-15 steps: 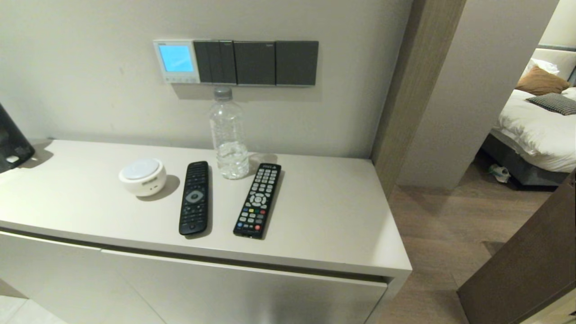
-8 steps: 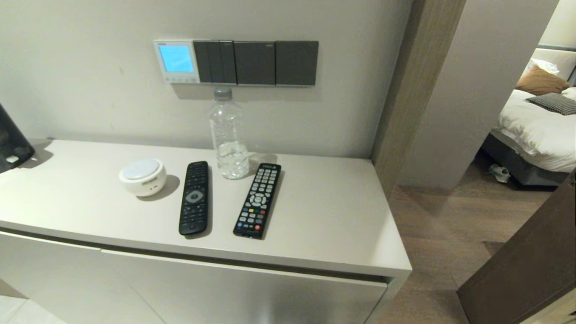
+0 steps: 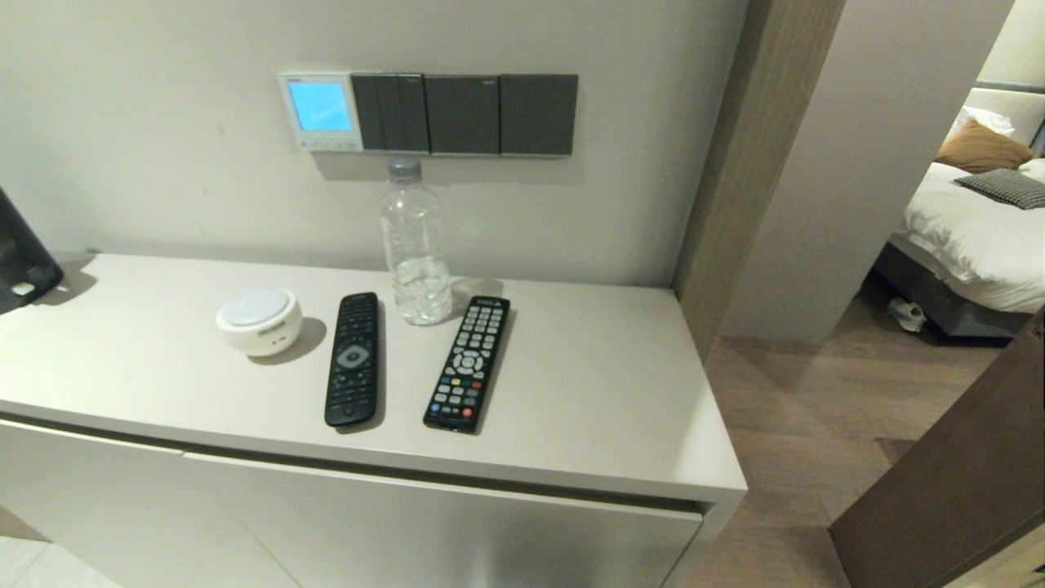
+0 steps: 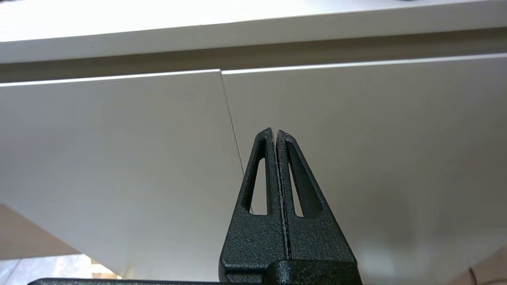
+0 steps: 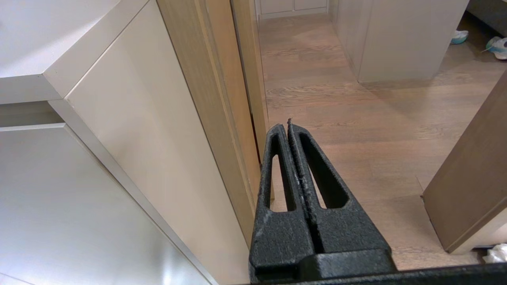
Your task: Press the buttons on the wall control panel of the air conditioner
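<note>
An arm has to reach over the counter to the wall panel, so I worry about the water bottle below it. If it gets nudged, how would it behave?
The water bottle is tall, narrow and holds water only near its base, so it is probably light and would likely tip. Lying down, its round body would probably roll. The thin clear plastic would likely dent, not break.

Tiny buttons [image 3: 325, 145], legends unreadable

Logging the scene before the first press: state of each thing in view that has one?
Small square white wall control panel: screen lit light blue.
Row of tiny white buttons: untouched.
Clear plastic water bottle: upright, capped, about a quarter full.
Left gripper: fingers shut, facing the cabinet front.
Right gripper: fingers shut, beside the cabinet's end.
</note>
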Available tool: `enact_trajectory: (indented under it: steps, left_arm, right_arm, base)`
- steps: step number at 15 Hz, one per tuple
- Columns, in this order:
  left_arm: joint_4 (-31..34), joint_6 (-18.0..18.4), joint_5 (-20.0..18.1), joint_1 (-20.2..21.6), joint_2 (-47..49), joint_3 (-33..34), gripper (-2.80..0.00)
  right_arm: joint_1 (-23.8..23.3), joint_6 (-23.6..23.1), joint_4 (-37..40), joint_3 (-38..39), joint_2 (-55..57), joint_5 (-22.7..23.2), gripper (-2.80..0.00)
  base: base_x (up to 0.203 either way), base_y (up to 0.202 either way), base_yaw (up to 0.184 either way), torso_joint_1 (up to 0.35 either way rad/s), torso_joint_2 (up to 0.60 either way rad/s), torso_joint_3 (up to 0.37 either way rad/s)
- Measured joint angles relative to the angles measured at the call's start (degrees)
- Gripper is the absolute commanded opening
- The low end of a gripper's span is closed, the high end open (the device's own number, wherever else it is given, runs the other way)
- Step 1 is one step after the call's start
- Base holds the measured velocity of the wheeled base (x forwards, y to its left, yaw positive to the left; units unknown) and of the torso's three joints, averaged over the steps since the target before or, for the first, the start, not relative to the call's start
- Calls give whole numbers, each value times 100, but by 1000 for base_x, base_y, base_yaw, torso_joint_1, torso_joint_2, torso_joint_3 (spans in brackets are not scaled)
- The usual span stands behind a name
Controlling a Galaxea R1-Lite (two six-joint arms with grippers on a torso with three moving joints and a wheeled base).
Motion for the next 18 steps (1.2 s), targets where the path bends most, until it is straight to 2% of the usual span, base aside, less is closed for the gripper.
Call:
enact_trajectory:
  steps: [6,18]
  left_arm:
    - [-35,28,146,4,-118,108,-280]
    - [-7,-42,177,11,-126,148,-280]
  right_arm:
    - [0,0,0,0,0,1,-280]
    - [-2,0,0,0,0,1,-280]
  base:
    - [0,0,0,0,0,0]
    - [0,0,0,0,0,0]
